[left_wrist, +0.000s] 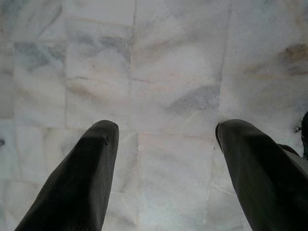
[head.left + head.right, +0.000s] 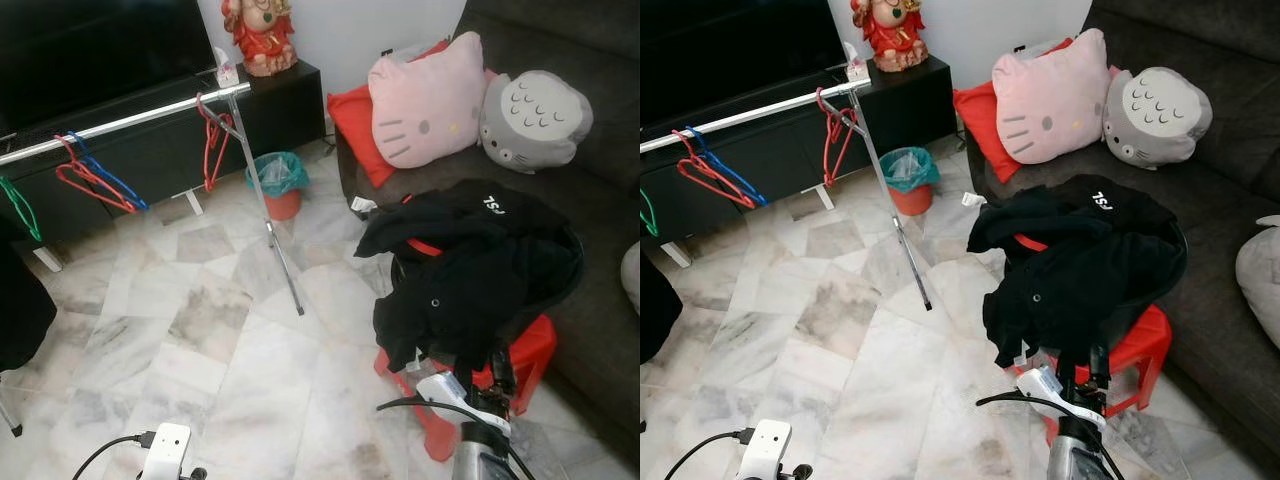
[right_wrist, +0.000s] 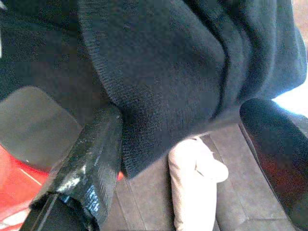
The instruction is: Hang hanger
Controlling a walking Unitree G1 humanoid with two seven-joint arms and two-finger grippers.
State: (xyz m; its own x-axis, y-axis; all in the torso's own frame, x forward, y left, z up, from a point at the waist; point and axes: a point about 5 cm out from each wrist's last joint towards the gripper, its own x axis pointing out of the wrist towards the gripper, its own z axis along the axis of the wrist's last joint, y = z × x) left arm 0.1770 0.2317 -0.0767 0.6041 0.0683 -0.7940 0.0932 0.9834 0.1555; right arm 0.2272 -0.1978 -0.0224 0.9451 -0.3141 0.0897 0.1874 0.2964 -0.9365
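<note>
A silver clothes rail [image 2: 120, 122] crosses the back left. On it hang a red hanger [image 2: 213, 140] at its right end, a red and a blue hanger [image 2: 95, 180] further left, and a green hanger [image 2: 20, 205]. A black garment [image 2: 470, 270] is heaped on a red stool [image 2: 525, 350], and a red hanger's edge [image 2: 425, 245] peeks out of it. My right gripper [image 3: 183, 144] is open just under the garment's front hem, whose cloth droops between the fingers [image 3: 91, 159]. My left gripper [image 1: 166, 144] hangs open above the marble floor.
The rail's slanted leg [image 2: 280, 255] reaches into the floor's middle. A red bin with a teal liner [image 2: 278, 180] stands behind it by a black TV console [image 2: 150, 150]. A dark sofa [image 2: 590, 230] with a pink pillow [image 2: 425, 100] and a grey pillow [image 2: 535, 118] lines the right side.
</note>
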